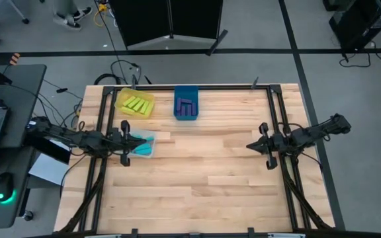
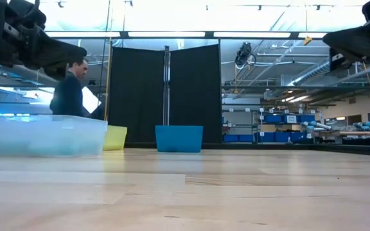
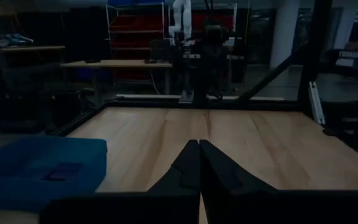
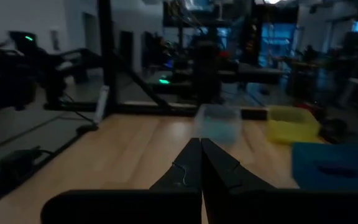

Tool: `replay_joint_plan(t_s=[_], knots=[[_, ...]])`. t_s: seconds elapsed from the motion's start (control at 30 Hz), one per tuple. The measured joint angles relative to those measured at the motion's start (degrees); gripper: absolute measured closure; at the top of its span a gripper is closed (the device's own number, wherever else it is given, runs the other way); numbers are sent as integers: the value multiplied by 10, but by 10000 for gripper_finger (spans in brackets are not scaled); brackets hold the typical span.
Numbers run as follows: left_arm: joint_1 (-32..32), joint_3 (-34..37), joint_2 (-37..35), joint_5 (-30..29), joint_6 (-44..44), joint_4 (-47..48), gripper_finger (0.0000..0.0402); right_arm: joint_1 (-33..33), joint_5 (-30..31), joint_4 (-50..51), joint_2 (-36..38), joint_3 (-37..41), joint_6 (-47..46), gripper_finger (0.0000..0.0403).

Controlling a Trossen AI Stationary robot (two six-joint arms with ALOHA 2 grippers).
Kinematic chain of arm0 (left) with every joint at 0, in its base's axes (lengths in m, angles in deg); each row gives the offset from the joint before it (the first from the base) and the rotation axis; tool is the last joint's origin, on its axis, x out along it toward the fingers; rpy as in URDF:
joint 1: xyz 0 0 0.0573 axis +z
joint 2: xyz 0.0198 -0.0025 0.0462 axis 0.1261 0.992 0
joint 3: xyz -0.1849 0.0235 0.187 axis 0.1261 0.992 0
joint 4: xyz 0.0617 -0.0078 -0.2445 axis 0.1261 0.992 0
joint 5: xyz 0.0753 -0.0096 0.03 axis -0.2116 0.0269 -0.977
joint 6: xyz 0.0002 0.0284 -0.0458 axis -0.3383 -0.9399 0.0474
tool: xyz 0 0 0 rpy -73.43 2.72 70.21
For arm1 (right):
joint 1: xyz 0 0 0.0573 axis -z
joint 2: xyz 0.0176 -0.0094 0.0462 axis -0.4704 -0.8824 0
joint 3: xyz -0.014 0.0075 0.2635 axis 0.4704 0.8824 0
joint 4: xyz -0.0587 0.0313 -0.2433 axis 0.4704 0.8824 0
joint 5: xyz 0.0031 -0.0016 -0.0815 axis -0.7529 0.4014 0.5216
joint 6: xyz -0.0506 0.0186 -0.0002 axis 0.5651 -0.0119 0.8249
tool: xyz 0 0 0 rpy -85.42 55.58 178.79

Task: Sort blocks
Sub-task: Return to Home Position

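Blocks (image 1: 136,104) sat sorted by colour, none loose on the surface (image 1: 204,172): green in the yellow bin (image 1: 119,99), purple in the blue bin (image 1: 186,90), teal in the clear bin (image 1: 149,153), so left gripper (image 3: 199,149) (over that clear bin) & right gripper (image 4: 200,147) (opposite) hung empty, fingers together, prob. parking.

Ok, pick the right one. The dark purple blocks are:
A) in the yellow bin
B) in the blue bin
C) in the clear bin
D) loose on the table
B: in the high view the purple blocks lie inside the blue bin at the table's far edge, while the yellow bin beside it holds only lime blocks.
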Motion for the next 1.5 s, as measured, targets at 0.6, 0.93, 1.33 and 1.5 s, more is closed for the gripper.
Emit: replay_joint_plan(t_s=[0.6, 0.93, 1.33, 1.5], knots=[[0, 0, 0, 11, 17, -6, 383, 1, -152, -29, -1, 22, 3, 365], [0, 0, 0, 11, 16, -5, 381, 1, -150, -30, -2, 22, 3, 356], [0, 1, 0, 11, 16, -5, 381, 1, -148, -30, -2, 22, 3, 357], [0, 1, 0, 11, 16, -5, 380, 1, -148, -30, -2, 22, 3, 355]])
